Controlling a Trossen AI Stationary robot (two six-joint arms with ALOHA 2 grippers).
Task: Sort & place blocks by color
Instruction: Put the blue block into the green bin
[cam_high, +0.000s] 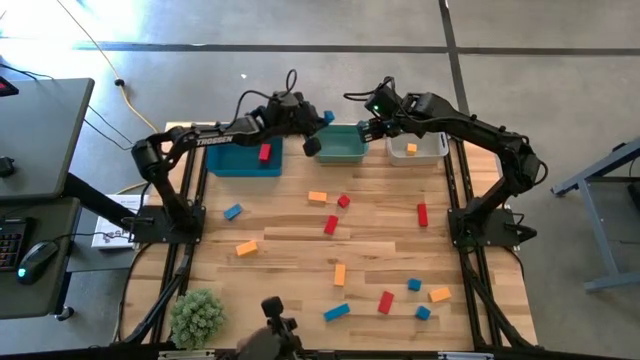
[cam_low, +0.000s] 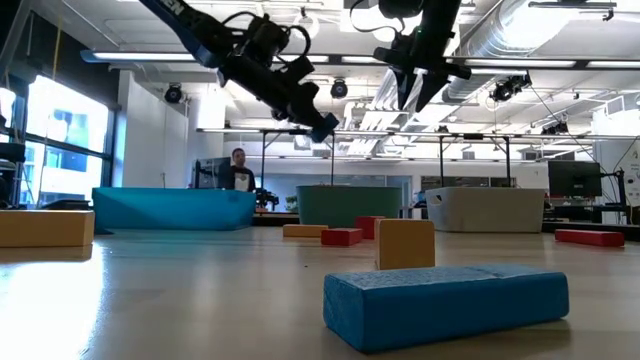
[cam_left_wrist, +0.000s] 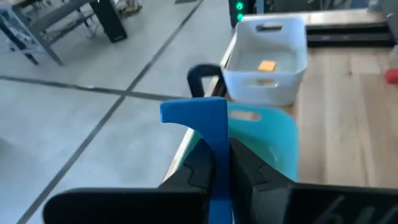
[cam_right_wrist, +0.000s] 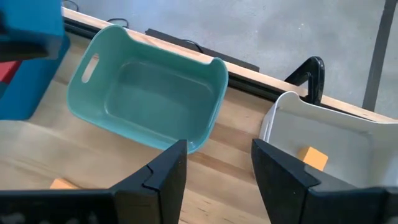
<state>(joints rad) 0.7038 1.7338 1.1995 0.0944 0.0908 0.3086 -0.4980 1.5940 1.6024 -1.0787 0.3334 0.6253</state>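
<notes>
Concrete-floored workshop, pale wooden table (cam_high: 300, 250) at centre, three bins lined along its far edge: blue bin (cam_high: 243, 158) at left with one red block (cam_high: 264, 153) inside, teal bin (cam_high: 340, 146) in the middle, white bin (cam_high: 417, 148) at right with one orange block (cam_high: 411, 149) inside.

Left hand (cam_high: 313, 142) raised between blue and teal bins, clenched on a blue block (cam_left_wrist: 211, 134), block upright between the fingers (cam_left_wrist: 199, 165), above the teal bin's far-left corner. Right hand (cam_high: 372, 128) raised above the gap between teal and white bins, fingers (cam_right_wrist: 165, 168) parted, grasping nothing.

Remaining blocks scattered across the table, well apart: orange bar (cam_high: 318, 197), two red blocks (cam_high: 343, 201) (cam_high: 331, 225) near the middle, red bar (cam_high: 422, 214) to the right, blue block (cam_high: 233, 211) and orange block (cam_high: 246, 247) to the left. Along the near edge: orange bar (cam_high: 340, 273), blue bar (cam_high: 336, 312), red block (cam_high: 385, 302), two small blue cubes (cam_high: 414, 285) (cam_high: 422, 312), orange block (cam_high: 439, 294).

Green potted plant (cam_high: 197, 316) at the near-left corner. Seen from table height, a person (cam_low: 238, 168) standing far off behind the blue bin.
</notes>
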